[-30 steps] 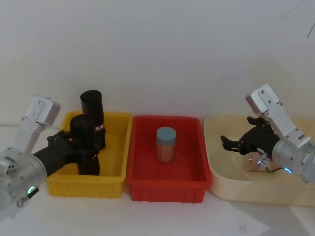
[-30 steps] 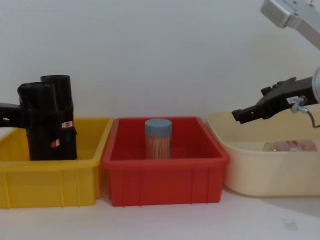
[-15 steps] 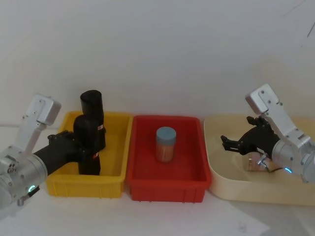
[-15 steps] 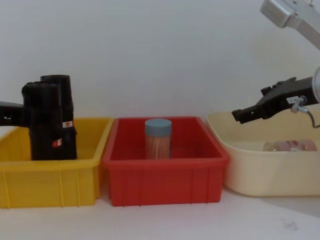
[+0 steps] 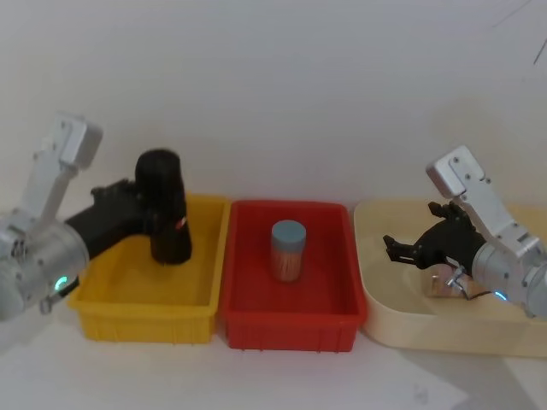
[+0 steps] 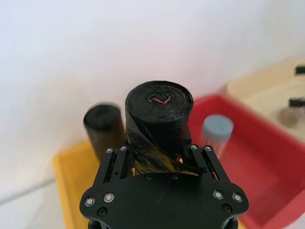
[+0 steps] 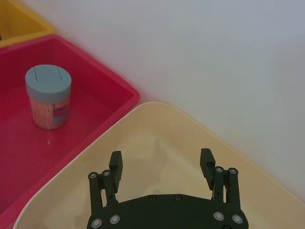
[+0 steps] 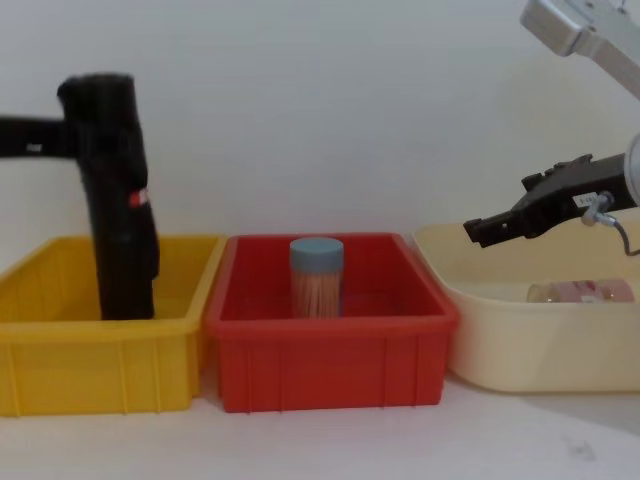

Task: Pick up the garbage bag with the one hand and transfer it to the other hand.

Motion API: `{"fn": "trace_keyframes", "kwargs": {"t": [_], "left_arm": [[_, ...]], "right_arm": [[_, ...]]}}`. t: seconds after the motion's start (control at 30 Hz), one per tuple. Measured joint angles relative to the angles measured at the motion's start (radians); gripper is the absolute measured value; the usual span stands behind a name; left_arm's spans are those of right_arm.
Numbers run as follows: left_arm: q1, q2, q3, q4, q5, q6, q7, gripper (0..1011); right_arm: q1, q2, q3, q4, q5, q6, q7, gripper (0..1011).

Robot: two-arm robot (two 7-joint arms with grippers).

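My left gripper (image 5: 156,213) is shut on the garbage bag (image 5: 162,190), a black glossy roll held upright above the yellow bin (image 5: 137,318). In the chest view the garbage bag (image 8: 100,140) hangs high, its small red label facing right, with the left gripper (image 8: 88,138) coming in from the left edge. The left wrist view looks at the roll's end (image 6: 159,102) between the left gripper's (image 6: 159,155) fingers. A second black roll (image 6: 102,126) stands in the yellow bin behind it. My right gripper (image 5: 399,248) is open, hovering over the cream tub (image 5: 402,329).
A blue-lidded toothpick jar (image 5: 288,250) stands in the red bin (image 5: 291,329) between the yellow bin and the cream tub. A pink-lidded jar (image 8: 580,291) lies inside the cream tub under the right gripper. A white wall is close behind the bins.
The left gripper has lifted the garbage bag up out of the yellow bin, leaving the second roll standing there. The right arm has not moved.
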Motion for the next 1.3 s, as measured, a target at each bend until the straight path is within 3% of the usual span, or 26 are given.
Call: {"fn": "trace_keyframes", "kwargs": {"t": [0.3, 0.5, 0.93, 1.3], "left_arm": [[-0.087, -0.024, 0.016, 0.023, -0.046, 0.010, -0.057, 513], [-0.161, -0.044, 0.046, 0.071, -0.076, 0.022, -0.111, 513], [-0.368, -0.111, 0.164, 0.307, -0.105, 0.039, -0.264, 513], [-0.452, -0.140, 0.218, 0.416, -0.106, 0.037, -0.323, 513]], "right_arm": [[0.000, 0.000, 0.000, 0.000, 0.000, 0.000, 0.000, 999], [0.000, 0.000, 0.000, 0.000, 0.000, 0.000, 0.000, 999], [0.000, 0.000, 0.000, 0.000, 0.000, 0.000, 0.000, 999], [-0.006, 0.003, 0.015, -0.021, 0.017, 0.000, 0.024, 999]]}}
